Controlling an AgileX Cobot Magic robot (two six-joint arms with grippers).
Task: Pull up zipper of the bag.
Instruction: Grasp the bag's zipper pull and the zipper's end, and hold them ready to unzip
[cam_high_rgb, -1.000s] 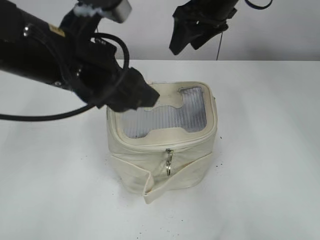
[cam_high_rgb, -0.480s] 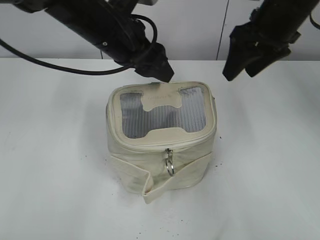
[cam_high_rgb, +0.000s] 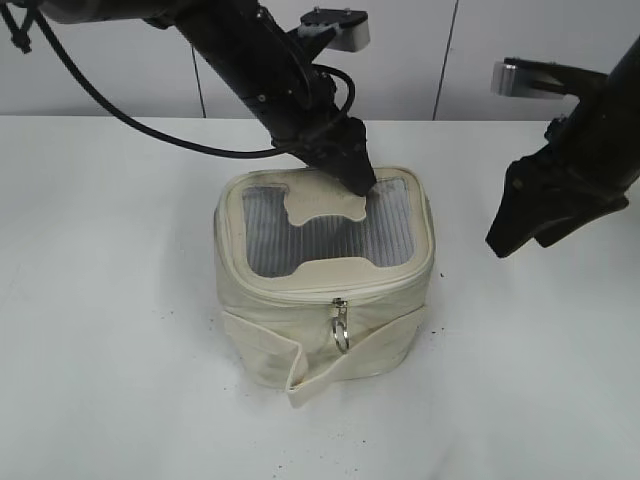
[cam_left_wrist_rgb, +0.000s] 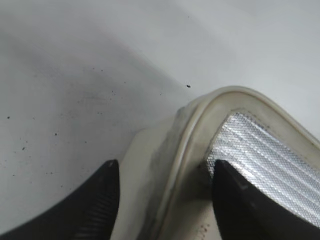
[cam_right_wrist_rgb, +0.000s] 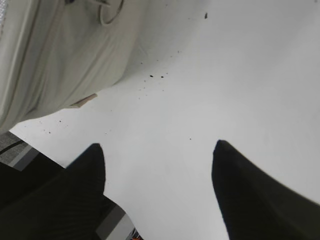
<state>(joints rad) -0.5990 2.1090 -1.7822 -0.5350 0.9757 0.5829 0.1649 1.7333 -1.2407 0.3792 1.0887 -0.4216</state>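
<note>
The cream bag (cam_high_rgb: 300, 300) stands mid-table, its grey ribbed window and H-shaped patch facing up. The zipper track runs under the top panel; a silver slider (cam_high_rgb: 339, 304) with ring pulls (cam_high_rgb: 342, 335) hangs at the front. My left gripper (cam_high_rgb: 358, 180) is at the bag's back top edge. In the left wrist view it (cam_left_wrist_rgb: 162, 175) is open, its fingers either side of the rim and zip track (cam_left_wrist_rgb: 192, 135) beside the window (cam_left_wrist_rgb: 265, 160). My right gripper (cam_high_rgb: 513, 232) is open and empty above the table, right of the bag. Its wrist view (cam_right_wrist_rgb: 157, 150) shows the bag's side (cam_right_wrist_rgb: 50, 55) and a ring (cam_right_wrist_rgb: 111, 12).
The loose cream strap (cam_high_rgb: 300, 372) wraps the bag's lower front and its end sticks out toward me. The white table (cam_high_rgb: 120, 380) carries small dark specks around the bag. A grey wall stands behind the table.
My left gripper has swung right and down from the bag's left side onto its back top edge. My right arm has moved right and lower, away from the bag.
</note>
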